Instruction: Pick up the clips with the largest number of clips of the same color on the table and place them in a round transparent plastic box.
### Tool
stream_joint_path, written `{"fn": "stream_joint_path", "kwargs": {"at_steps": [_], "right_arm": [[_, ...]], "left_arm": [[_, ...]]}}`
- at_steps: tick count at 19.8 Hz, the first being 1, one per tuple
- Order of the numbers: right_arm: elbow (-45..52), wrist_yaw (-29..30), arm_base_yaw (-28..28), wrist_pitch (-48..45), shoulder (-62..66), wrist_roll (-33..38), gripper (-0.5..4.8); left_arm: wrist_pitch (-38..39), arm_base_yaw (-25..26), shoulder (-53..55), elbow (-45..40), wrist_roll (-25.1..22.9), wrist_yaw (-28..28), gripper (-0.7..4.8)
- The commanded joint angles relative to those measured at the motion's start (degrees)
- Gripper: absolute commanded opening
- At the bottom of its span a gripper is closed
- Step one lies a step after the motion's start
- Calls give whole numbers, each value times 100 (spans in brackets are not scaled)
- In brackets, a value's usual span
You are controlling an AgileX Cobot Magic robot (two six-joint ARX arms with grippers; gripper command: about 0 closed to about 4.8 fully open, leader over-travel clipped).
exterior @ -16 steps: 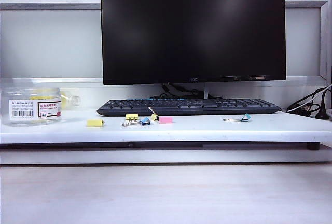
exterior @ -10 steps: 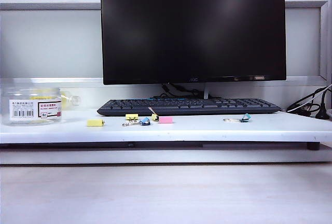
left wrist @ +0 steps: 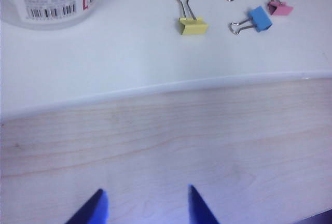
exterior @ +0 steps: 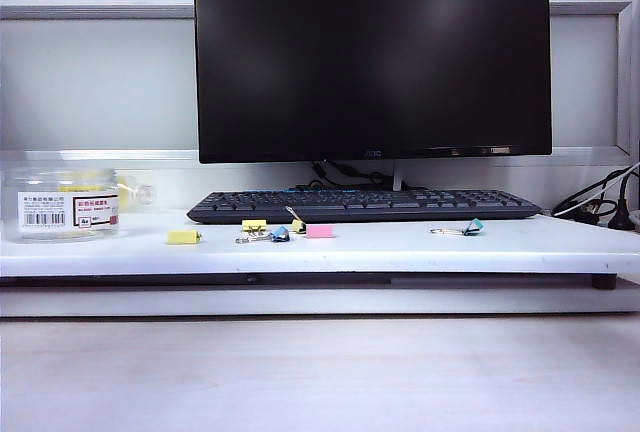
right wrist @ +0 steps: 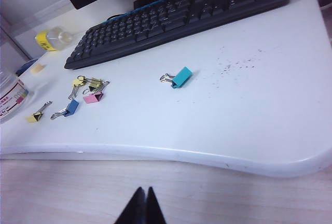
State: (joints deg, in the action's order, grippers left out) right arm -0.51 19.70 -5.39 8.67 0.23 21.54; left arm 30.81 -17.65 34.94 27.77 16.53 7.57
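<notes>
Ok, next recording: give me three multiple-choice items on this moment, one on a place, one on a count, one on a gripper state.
1. The round transparent plastic box stands where in the exterior view?
A. far left of the white table
B. centre
C. far right

2. How many yellow clips show?
A. one
B. three
C. five

3. How do the grippers stand?
A. both open
B. left gripper open, right gripper shut
C. both shut

Key: 1 A, it stands at the table's left end. 2 B, three yellow against two blue, one pink. 3 B, left fingers apart, right fingertips together.
</notes>
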Motion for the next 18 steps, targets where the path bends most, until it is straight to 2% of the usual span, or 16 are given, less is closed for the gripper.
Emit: {"fn": "stream_joint_path", "kwargs": {"at_steps": [1,10,18], "right_arm": [[17,96,-2,4,-11,-17,-6],[17,103,0,2,-11,-17,-5],[15,295,-2,-245,-11,160,-6]], "left_arm": [[-74,0,0,17,-17,42,210],[-162,0,0,17,-22,175,210],[-822,0,4,17,-28,643,210]]}}
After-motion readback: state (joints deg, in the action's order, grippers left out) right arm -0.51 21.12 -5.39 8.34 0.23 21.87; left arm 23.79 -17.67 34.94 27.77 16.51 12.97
